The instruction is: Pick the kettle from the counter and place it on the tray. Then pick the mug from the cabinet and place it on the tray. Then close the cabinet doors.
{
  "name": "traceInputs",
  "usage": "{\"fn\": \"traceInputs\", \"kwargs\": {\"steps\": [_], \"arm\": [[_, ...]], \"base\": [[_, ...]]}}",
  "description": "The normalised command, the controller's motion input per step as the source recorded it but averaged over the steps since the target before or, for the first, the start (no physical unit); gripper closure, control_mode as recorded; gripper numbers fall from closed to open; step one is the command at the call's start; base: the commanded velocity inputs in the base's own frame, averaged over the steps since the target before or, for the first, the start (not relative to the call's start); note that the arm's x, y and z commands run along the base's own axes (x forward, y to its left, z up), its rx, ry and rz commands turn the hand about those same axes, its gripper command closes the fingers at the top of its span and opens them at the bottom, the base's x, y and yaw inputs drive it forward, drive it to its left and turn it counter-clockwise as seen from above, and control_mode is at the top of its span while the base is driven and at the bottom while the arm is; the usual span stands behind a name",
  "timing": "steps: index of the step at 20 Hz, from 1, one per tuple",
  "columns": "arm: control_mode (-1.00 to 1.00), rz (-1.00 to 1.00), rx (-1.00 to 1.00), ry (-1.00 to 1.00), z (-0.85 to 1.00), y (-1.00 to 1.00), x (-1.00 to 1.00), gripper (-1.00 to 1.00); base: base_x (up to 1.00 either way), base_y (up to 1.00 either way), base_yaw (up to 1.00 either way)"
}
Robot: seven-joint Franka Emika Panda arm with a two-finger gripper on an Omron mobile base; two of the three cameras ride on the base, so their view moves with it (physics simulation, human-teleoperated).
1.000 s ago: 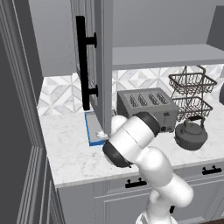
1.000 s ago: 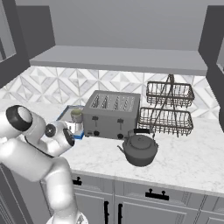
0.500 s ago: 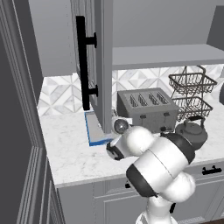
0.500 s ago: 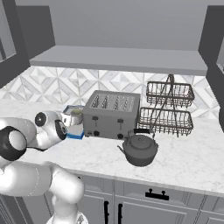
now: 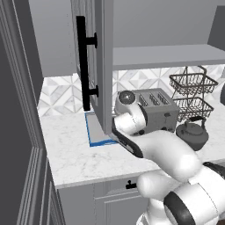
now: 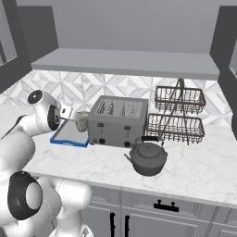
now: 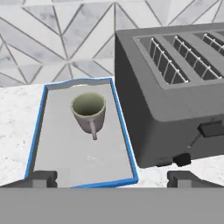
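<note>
Beyond the spread fingers (image 7: 111, 177), the mug (image 7: 89, 110) (upright) on the tray (image 7: 36, 135).

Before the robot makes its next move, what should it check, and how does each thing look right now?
1. Mug upright on the tray: ok.
2. Jaws open with nothing between them, drawn back from the mug: ok.
3. Kettle on the tray: not ok. It stands on the counter, in front of the toaster.
4. Room on the tray for the kettle: cannot tell. The near half is bare, but the mug takes up the far half.
5. Cabinet doors closed: not ok. The one with the black bar handle stands swung out over the tray.
</note>
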Motion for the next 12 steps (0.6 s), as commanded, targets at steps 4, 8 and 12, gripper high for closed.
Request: {"fn": "traceInputs", "kwargs": {"steps": [4,8,12], "arm": [[-1.00,-0.08,0.00,0.23,0.35,-0.06,-0.93,-1.00],[-1.00,-0.14,0.00,0.27,0.14,-0.38,-1.00,-1.00],[-1.00,-0.19,0.00,0.22,0.00,-0.69,-0.80,-1.00]], "base": [[0.00,0.00,0.00],[0.00,0.00,0.00],[0.00,0.00,0.00]]}}
